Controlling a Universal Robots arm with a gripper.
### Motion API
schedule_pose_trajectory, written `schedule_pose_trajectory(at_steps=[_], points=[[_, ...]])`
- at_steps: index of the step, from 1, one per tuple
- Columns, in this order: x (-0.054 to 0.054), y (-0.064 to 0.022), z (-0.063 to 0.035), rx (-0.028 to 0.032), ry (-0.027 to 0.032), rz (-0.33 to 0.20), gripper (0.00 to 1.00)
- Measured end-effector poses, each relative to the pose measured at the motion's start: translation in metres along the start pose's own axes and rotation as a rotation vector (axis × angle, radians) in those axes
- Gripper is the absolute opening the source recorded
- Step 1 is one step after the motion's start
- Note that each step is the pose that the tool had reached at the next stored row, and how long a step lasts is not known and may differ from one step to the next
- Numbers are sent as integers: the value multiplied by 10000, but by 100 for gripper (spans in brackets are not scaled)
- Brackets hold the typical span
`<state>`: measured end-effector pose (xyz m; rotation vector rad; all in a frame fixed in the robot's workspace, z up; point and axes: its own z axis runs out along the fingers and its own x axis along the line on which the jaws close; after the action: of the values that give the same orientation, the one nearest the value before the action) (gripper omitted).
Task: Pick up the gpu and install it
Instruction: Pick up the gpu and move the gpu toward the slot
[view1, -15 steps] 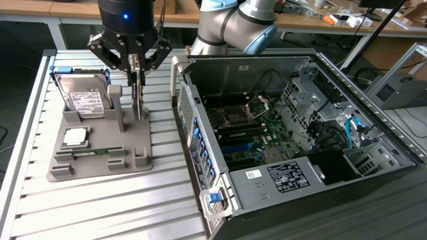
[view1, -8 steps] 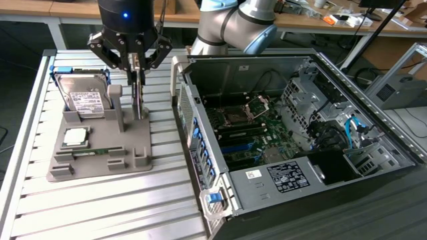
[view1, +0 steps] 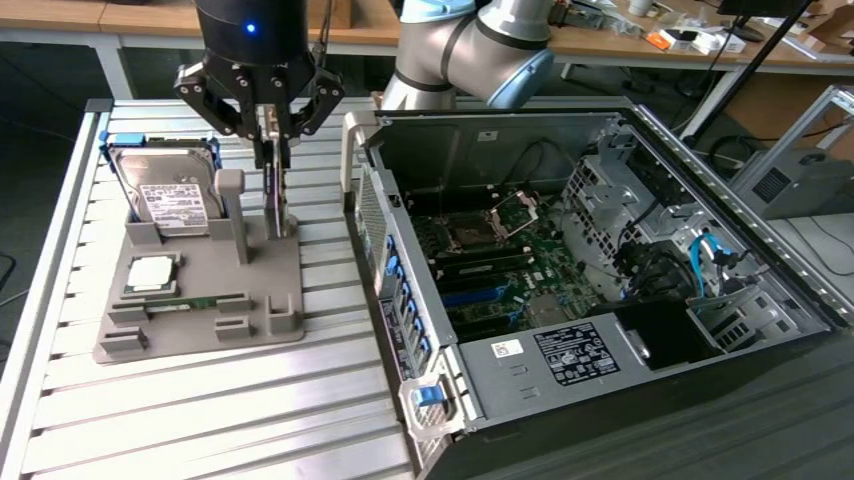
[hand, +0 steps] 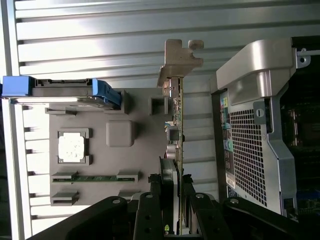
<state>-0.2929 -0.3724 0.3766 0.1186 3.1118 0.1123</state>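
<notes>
While the gripper (view1: 274, 152) hangs in the upper left of the exterior frame, we find its fingers (hand: 149, 212) drawn narrow and clamped on either face of the gpu (view1: 276, 200). We see the card standing upright and edge-on, its lower edge at the grey holder tray (view1: 200, 335), just beside the hard drive (view1: 171, 195). In the wrist view we note its silver end bracket (hand: 179, 57) at the end away from the fingers. The open computer case (view1: 534, 365) occupies the exterior frame's right half, apart from the card.
</notes>
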Motion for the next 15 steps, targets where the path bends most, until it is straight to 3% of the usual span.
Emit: schedule_pose_trajectory(at_steps=[3,15], points=[[0,1,-20,-35,3,1,27],[-1,2,-49,-82,6,2,27]])
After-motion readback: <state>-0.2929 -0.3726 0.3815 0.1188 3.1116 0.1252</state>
